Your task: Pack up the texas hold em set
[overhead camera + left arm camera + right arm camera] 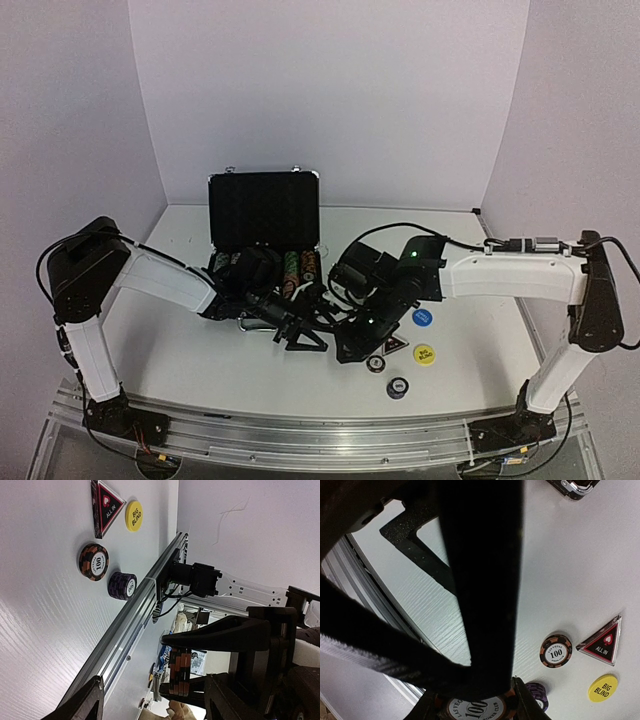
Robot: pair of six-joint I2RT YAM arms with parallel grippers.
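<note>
While the right tool [472, 706] is clenched on a short stack of orange-and-black chips [180, 672] whose top face reads 100, the left tool [154, 682] is released. Its fingers are spread on either side of that stack, with clear space showing on at least one side. Both tools meet above the desk [170, 345], near its middle and just in front of the case [265, 210]. The held stack sits between the right tool's fingers, clear of the desk.

Just to the right of the tools, several pieces lie on the desk. A black triangular marker [105, 505] is lettered ALL IN, and a yellow button [133, 515] lettered BIG BLIND lies beside it. An orange pile [94, 561] marked 100 and a purple pile [123, 585] sit nearer the front rail [125, 630]. A blue button [422, 317] lies a little farther back, apart from the yellow one.

The case stands open toward the back of the desk, left of the middle, with its lid upright. Rows of striped chips [300, 265] fill its base, partly hidden behind the arms.
</note>
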